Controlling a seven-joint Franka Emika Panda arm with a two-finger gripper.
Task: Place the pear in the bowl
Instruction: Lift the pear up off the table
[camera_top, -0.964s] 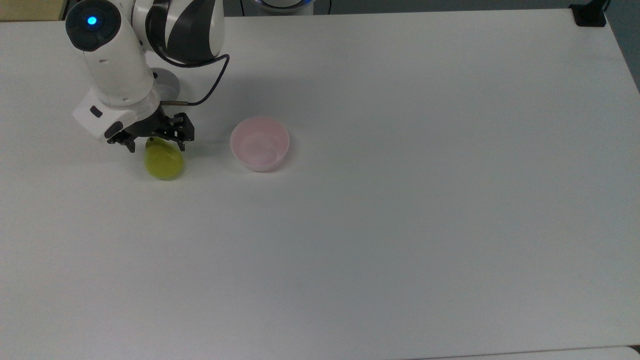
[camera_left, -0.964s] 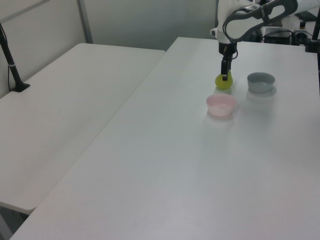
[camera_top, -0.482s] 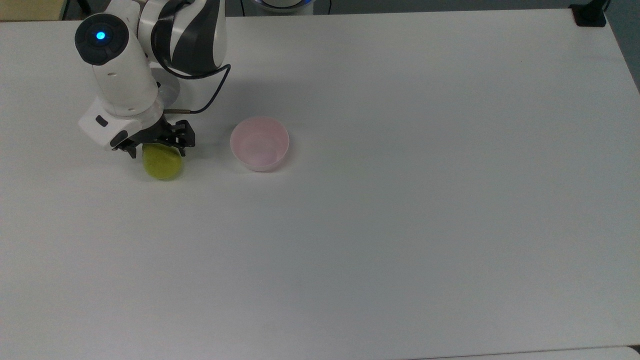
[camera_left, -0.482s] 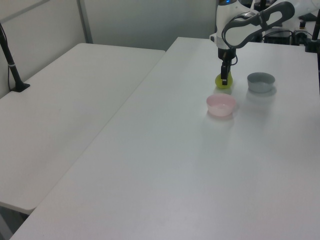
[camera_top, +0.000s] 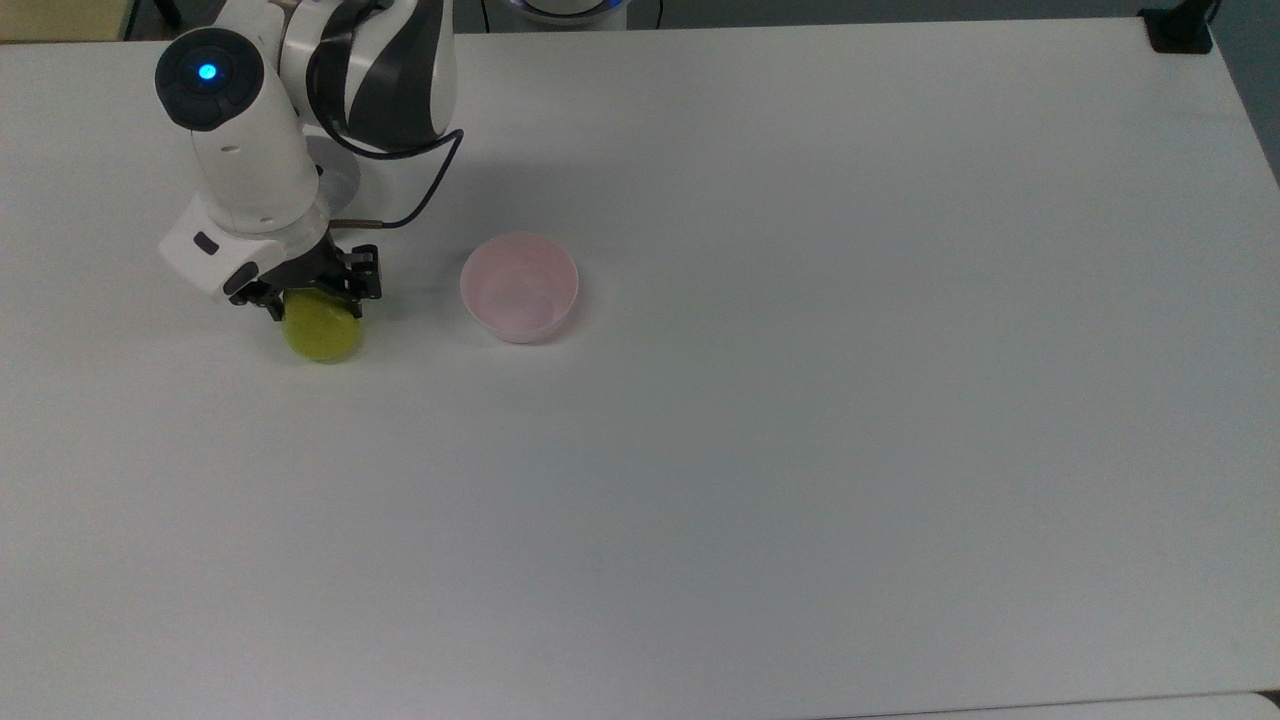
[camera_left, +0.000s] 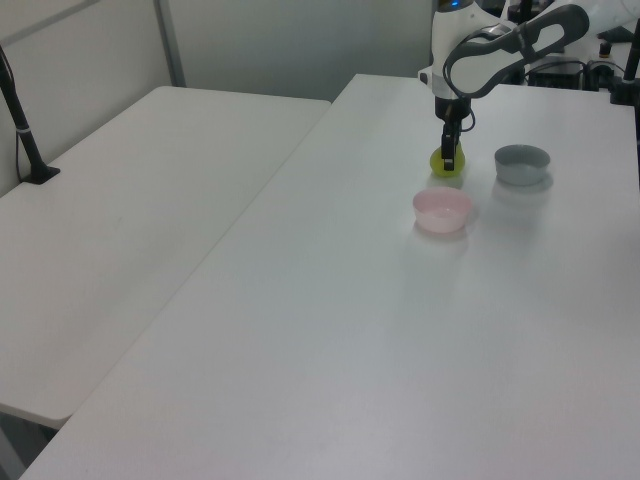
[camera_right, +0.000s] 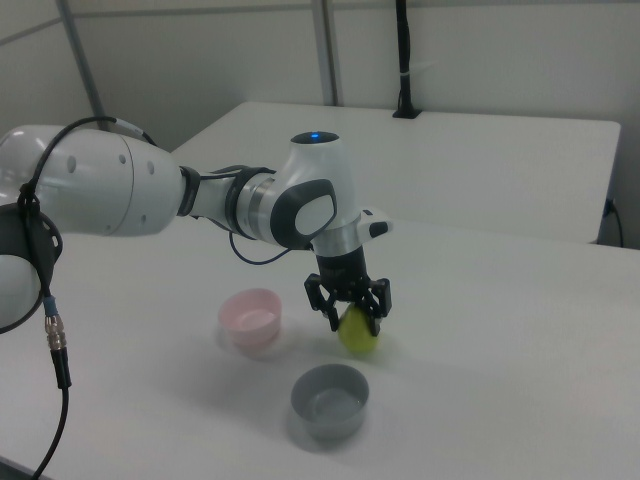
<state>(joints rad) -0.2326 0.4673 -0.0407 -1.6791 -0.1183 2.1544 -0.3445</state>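
A robot gripper (camera_top: 318, 296) sat low over the yellow-green pear (camera_top: 322, 333) on the white table (camera_top: 800, 400), its fingers straddling the fruit without clearly gripping it, while the empty pink bowl (camera_top: 519, 287), left of the top view's centre, awaited the lift and carry.

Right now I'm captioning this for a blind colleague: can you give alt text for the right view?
A white robot arm's gripper straddles a yellow-green pear on a white table, with a pink bowl to the right view's left and a grey bowl nearer the camera.
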